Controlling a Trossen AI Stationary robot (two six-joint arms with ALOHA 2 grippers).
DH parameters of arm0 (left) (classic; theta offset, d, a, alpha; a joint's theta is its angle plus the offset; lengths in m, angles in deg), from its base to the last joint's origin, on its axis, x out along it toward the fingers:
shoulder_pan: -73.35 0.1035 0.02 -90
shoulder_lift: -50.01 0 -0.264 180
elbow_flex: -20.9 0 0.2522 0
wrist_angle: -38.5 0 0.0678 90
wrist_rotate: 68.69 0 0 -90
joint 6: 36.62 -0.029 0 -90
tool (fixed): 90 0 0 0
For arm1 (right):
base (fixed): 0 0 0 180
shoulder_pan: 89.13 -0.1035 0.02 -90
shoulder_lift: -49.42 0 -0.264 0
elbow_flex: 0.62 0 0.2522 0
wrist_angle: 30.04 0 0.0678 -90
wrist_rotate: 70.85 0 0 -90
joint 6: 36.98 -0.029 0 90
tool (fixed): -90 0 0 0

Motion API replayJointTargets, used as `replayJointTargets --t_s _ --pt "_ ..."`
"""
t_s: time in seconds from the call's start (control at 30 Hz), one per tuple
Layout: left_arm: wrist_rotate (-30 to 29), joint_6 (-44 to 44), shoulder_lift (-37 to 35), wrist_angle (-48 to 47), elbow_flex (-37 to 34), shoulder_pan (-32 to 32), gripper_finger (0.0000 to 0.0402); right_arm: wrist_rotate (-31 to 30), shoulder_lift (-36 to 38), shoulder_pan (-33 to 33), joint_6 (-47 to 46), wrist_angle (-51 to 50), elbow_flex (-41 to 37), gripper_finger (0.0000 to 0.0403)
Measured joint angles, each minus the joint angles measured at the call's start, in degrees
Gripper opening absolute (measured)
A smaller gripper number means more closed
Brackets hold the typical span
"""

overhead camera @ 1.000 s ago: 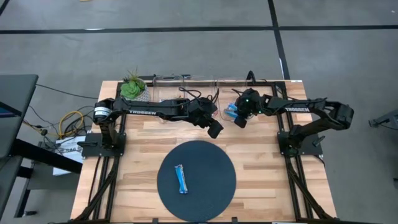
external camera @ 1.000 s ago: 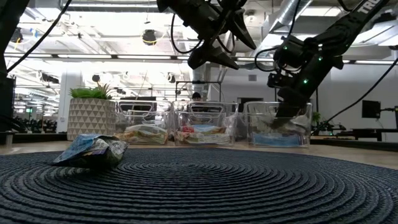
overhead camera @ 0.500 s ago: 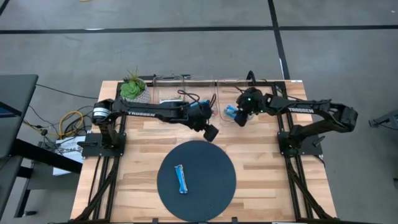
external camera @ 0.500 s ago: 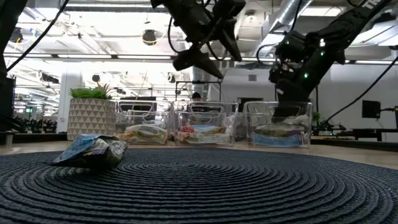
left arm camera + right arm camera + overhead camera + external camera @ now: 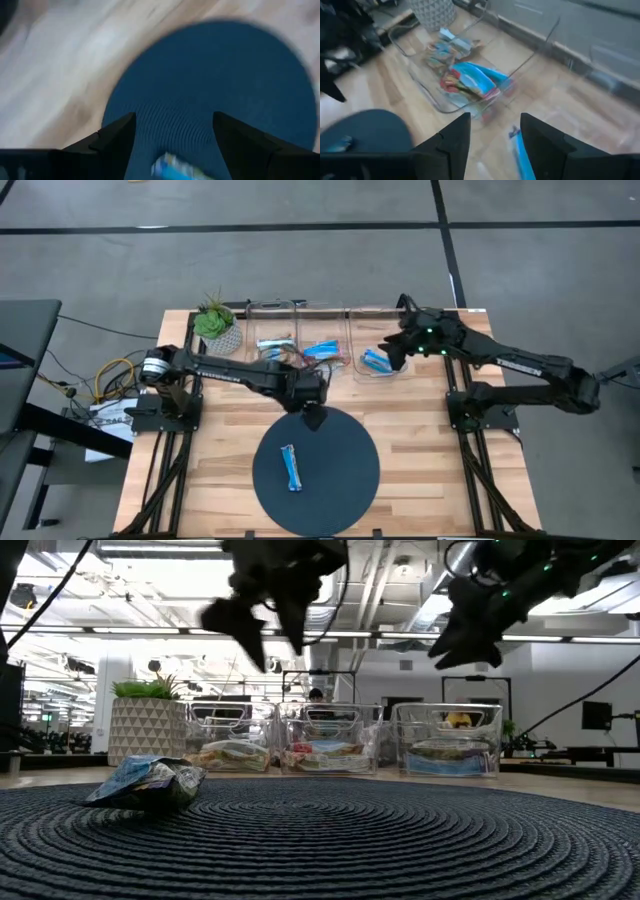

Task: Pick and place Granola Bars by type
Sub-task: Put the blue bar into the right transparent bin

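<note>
**Two arms above a sorting table, one bar left on the mat**

A wooden table (image 5: 420,470) carries a round dark woven mat (image 5: 340,480) near its front edge and three clear plastic bins (image 5: 340,735) in a row along the back, beside a potted plant (image 5: 213,320). One blue-wrapped granola bar (image 5: 290,468) lies on the mat, left of its centre; in the low view it shows as a crumpled packet. Other wrapped bars (image 5: 322,351) lie in the bins, sorted by type, with bright blue ones in the bin nearest the right arm. The left claw (image 5: 313,418) hangs over the mat's rear edge, its fingers spread wide and holding nothing. The right claw (image 5: 393,358) is raised just beside the right-hand bin, fingers parted and empty.
</note>
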Motion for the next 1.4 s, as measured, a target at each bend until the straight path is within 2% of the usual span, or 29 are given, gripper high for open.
replayJointTargets --t_s 0.2,0.43,0.77,0.93,1.1,1.3,1.4 --pt "-1.07 18.27 0.02 -8.79 0.00 -5.25 0.0258 1.05 5.20 -1.91 -6.76 -2.57 -0.09 0.0165" --pt "-1.70 33.47 0.07 -8.96 0.00 -11.46 0.0258 1.10 6.47 -6.02 -11.12 -3.01 -0.09 0.0164" --pt "-3.48 49.65 0.11 -8.70 0.00 -18.47 0.0258 0.93 6.45 -11.36 -13.27 -1.48 -0.09 0.0165" --pt "-3.62 54.93 1.20 -7.42 -0.03 -21.37 0.0258 1.25 6.43 -14.31 -13.68 -0.95 -0.09 0.0164" --pt "-3.28 57.11 4.72 -3.42 -0.02 -23.82 0.0258 7.57 6.43 -18.29 -10.39 -0.74 0.00 0.0166" --pt "-1.29 59.11 9.94 2.81 0.00 -25.93 0.0258 21.53 6.43 -22.46 -9.55 2.68 0.70 0.0162" --pt "0.02 59.43 12.08 3.66 0.02 -26.46 0.0258 22.12 6.43 -24.29 -10.88 3.48 0.70 0.0158"
